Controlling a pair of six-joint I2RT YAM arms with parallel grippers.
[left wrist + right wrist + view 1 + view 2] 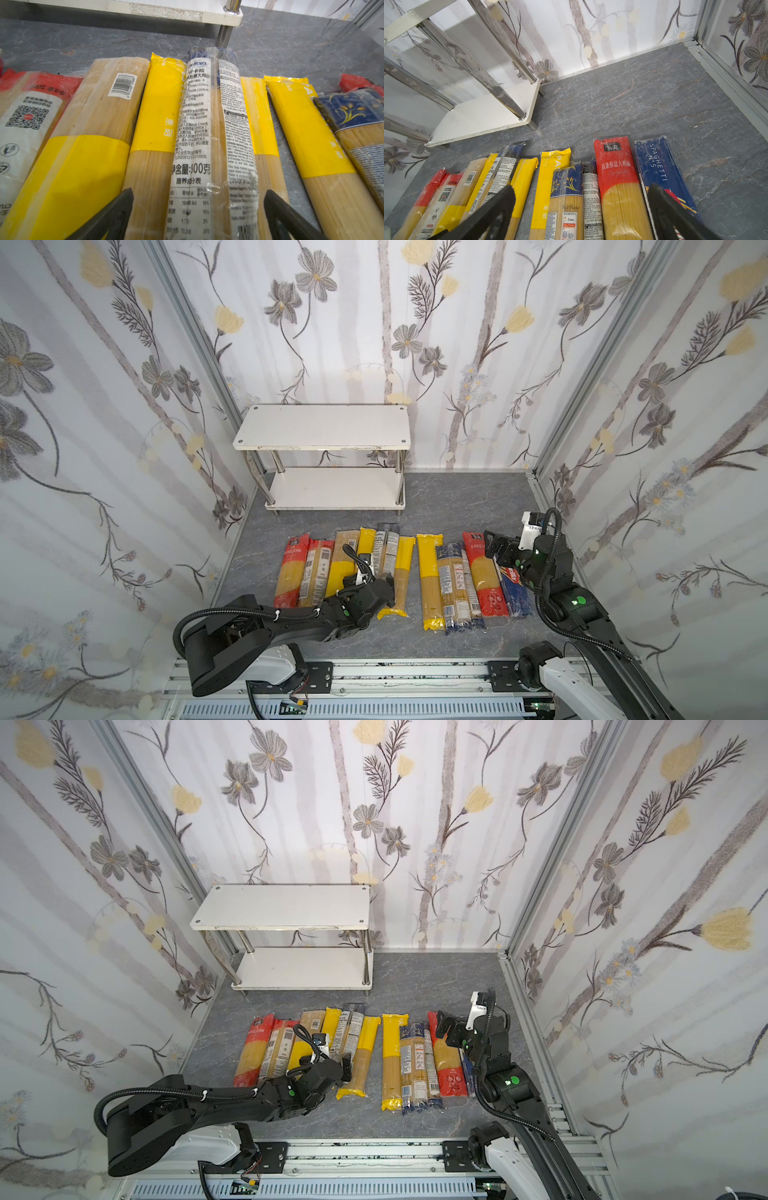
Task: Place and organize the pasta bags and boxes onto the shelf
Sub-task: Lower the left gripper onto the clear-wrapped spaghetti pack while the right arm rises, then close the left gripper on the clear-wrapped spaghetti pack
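Spaghetti packs — yellow, red, dark-blue

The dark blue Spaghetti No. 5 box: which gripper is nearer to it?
Right. The right gripper hangs open above the far end of the blue box. The left gripper is open over the left group of packs, several packs away.

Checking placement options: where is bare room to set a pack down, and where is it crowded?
Both white boards of the chrome-post two-tier shelf are bare. The grey marbled tabletop is free right of the shelf and in the strip before it. Crowded: the row of long spaghetti packs, touching or overlapping, with one narrow gap mid-row.
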